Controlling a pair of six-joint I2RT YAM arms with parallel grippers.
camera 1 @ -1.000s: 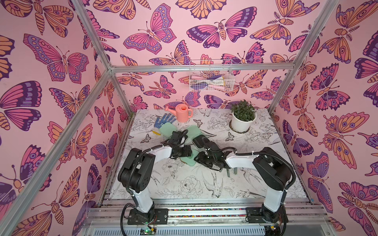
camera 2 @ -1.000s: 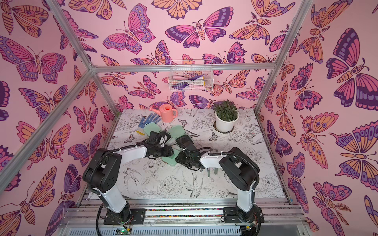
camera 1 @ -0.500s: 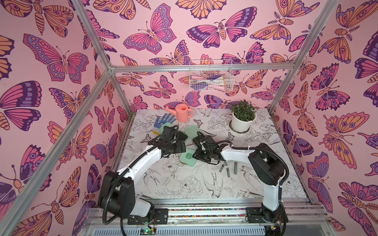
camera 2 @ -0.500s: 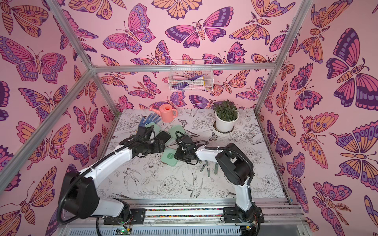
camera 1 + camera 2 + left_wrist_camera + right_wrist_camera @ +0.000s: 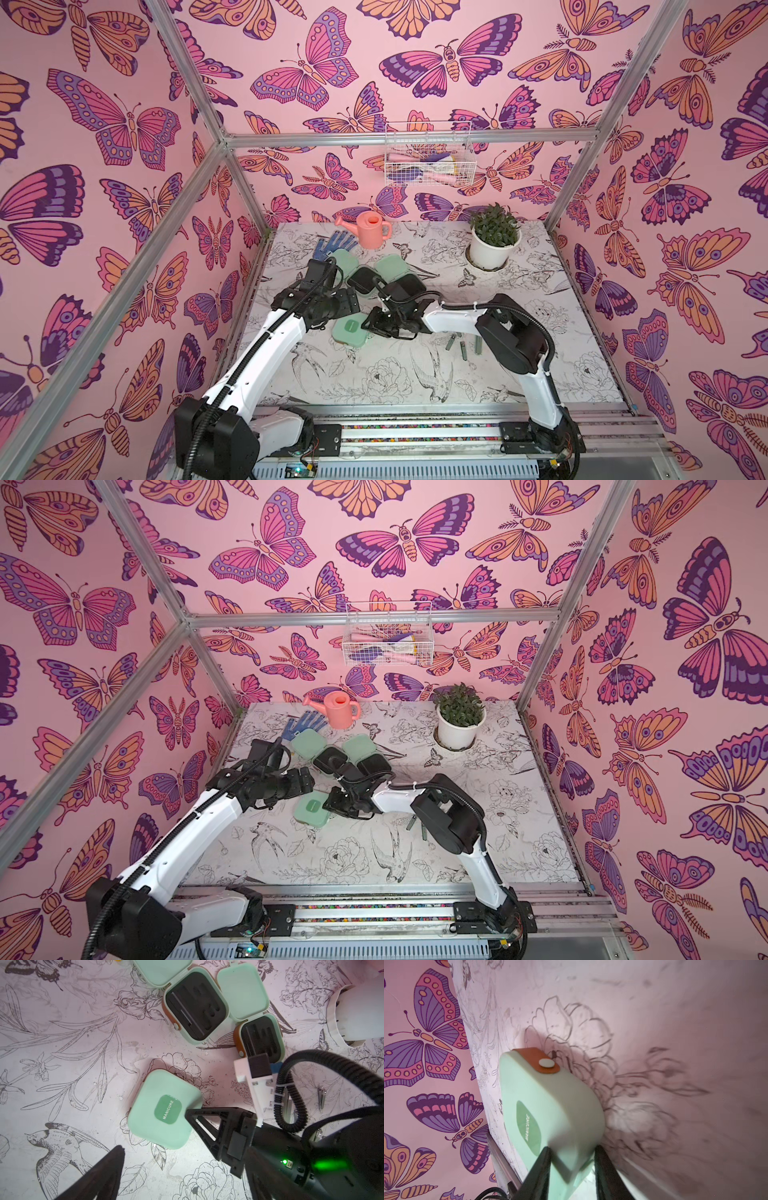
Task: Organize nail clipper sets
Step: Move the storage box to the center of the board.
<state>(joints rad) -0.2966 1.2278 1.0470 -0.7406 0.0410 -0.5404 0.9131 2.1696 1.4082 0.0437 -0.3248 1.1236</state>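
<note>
Case: closed mint-green rounded-square plastic case (image 5: 164, 1108), mid-frame on the desk (image 5: 374, 386).
Right hand (image 5: 572, 1152): straddles its edge; can't tell if clamped.
Left hand (image 5: 351, 302): open, empty.
Risk: your pinch looks shallow; lift and the case may pivot out.

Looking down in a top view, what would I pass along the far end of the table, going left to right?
glove → watering can → plant
</note>
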